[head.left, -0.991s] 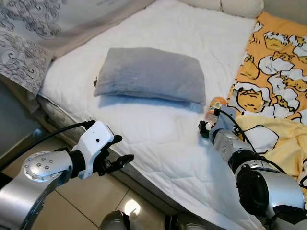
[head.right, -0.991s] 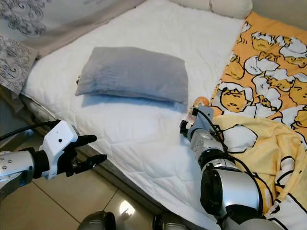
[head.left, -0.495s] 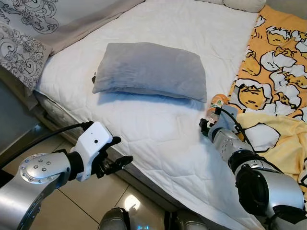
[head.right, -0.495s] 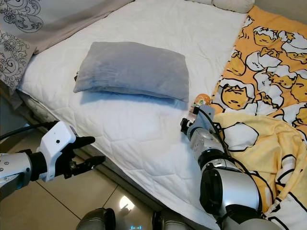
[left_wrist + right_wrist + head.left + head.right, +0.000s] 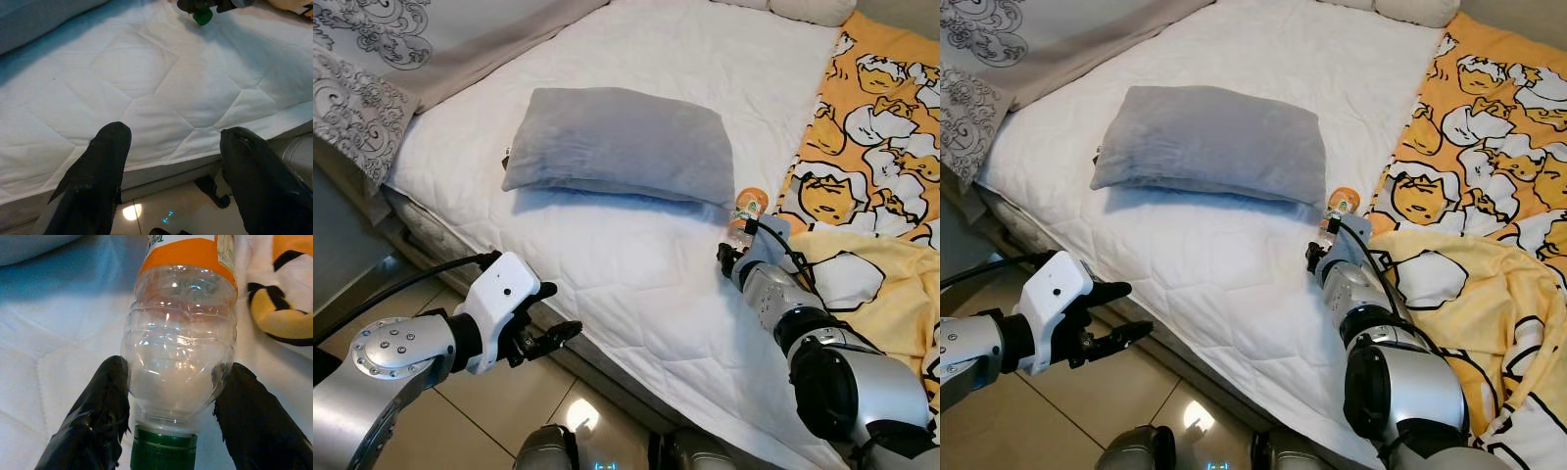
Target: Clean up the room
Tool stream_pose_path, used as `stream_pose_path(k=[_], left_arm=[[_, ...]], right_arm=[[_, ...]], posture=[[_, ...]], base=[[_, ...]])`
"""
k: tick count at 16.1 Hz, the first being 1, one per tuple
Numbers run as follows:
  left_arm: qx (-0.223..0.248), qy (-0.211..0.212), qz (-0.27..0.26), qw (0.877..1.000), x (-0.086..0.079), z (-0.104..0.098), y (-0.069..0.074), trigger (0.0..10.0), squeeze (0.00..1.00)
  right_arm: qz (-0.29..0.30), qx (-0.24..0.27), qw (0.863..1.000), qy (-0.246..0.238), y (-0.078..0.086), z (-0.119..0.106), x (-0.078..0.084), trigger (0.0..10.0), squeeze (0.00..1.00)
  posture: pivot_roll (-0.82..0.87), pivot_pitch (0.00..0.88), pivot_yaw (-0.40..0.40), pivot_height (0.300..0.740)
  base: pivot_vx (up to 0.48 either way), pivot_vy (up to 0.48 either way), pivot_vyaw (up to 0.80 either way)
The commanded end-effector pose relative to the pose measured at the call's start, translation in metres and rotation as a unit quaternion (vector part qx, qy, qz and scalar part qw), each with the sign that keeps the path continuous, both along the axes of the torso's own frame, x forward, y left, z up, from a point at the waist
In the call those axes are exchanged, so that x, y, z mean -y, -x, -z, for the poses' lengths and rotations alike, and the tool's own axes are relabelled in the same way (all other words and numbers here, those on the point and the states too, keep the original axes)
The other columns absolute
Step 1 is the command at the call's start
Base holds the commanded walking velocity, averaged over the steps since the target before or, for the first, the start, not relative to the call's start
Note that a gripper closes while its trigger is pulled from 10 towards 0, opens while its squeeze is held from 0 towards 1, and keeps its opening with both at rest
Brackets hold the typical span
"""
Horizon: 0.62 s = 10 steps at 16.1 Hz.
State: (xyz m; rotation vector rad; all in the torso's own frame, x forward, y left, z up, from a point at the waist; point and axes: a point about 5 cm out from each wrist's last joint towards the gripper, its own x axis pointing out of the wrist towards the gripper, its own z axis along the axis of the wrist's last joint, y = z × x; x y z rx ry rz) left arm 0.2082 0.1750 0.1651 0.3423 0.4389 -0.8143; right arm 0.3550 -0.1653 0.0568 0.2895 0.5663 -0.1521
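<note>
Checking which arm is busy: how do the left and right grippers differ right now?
The left gripper hangs over the floor beside the bed, jaws open and holding nothing. The right gripper reaches over the mattress, jaws closed around a clear plastic bottle with an orange label. Both have black fingers.

- Bottle [image 5: 178, 352]: clear plastic, orange label, green cap.
- Pillow [image 5: 622, 147]: plain grey.
- Mattress cover [image 5: 636, 284]: white, quilted.
- Blanket [image 5: 876, 147]: orange-yellow, cartoon figures in white and yellow with black outlines.
- Bedspread [image 5: 362, 98]: pale grey, dark swirl print.
- Floor [image 5: 460, 411]: beige tile.
- Left gripper [image 5: 171, 161] and right gripper [image 5: 171, 406]: black fingers; arms silver, left wrist housing white.
</note>
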Motion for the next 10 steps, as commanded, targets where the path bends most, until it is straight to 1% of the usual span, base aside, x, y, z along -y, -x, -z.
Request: stream_pose_path(k=[1,3,4,7,8,10], left_arm=[[0.002,0.0,-0.002,1.0,0.001,0.004,-0.001,10.0,0.0],[0.006,0.009,-0.013,1.0,0.0,0.01,-0.005,10.0,0.0],[0.006,0.011,-0.017,1.0,0.001,0.013,-0.006,10.0,0.0],[0.01,0.027,-0.037,0.999,0.005,0.021,-0.008,10.0,0.0],[0.014,0.031,-0.049,0.998,0.006,0.026,-0.01,10.0,0.0],[0.021,0.034,-0.065,0.997,0.007,0.029,-0.013,10.0,0.0]], right_arm=[[-0.008,-0.003,1.0,-0.003,0.003,0.004,-0.002,0.0,0.0],[-0.004,0.002,1.0,-0.017,0.005,0.007,-0.004,0.0,0.0],[0.01,0.007,0.999,-0.033,0.007,0.01,-0.003,0.0,0.0],[0.021,0.029,0.997,-0.063,0.016,0.018,0.002,0.0,0.0],[0.041,0.032,0.995,-0.08,0.02,0.02,0.006,0.0,0.0],[0.064,0.066,0.991,-0.093,0.02,0.011,0.011,0.0,0.0]], posture=[[0.15,0.064,-0.066,0.74],[0.12,0.013,-0.059,0.74],[0.1,0.0,-0.046,0.74],[0.03,0.0,-0.011,0.74],[0.0,0.0,-0.001,0.74],[-0.02,0.0,0.009,0.74]], base=[[0.0,0.0,0.0],[0.0,0.0,0.0],[0.0,0.0,0.0],[0.0,0.0,0.0],[0.0,0.0,0.0],[0.0,0.0,0.0]])
